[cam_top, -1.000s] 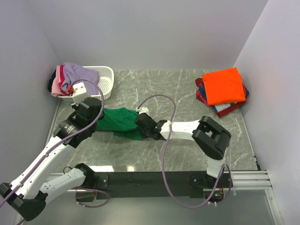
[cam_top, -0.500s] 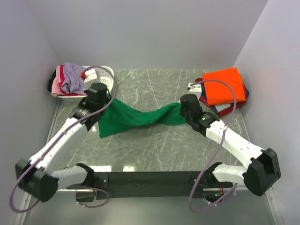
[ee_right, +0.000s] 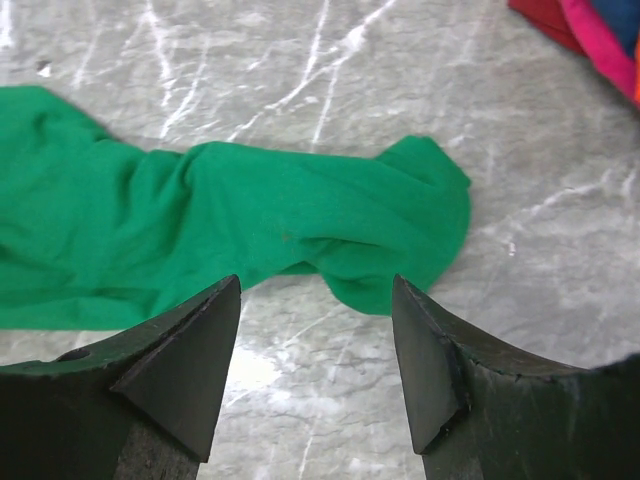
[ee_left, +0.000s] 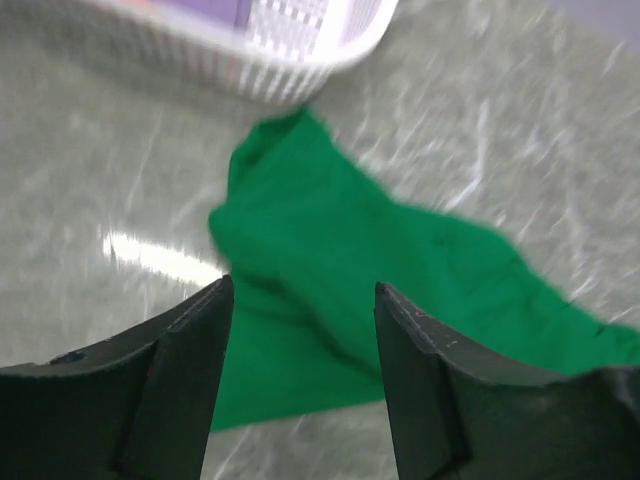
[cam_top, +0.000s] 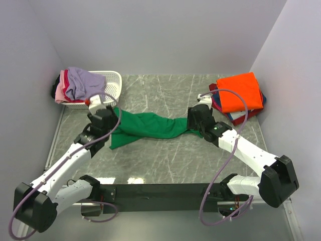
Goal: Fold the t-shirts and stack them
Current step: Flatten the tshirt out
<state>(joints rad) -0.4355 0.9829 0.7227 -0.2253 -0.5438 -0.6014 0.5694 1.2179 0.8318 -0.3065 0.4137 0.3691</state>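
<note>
Two arms reach in from the bottom of the top view, each with one gripper; one bright green t-shirt lies between them across the middle of the frame, on the grey marbled table. The shirt is unfolded, bunched into a long wrinkled band; its left end is wider and flatter, just below the one white basket, and its right end is a rounded, creased lump. The left gripper hangs over the wider end with jaws wide apart and holding nothing, the green cloth showing between its fingers in the blurred left wrist view; the right gripper hangs over the lump, its jaws equally wide and holding nothing. At upper left the basket holds a lavender t-shirt and a pink t-shirt; at upper right sits one stack, an orange t-shirt on top with red and navy edges beneath.
</note>
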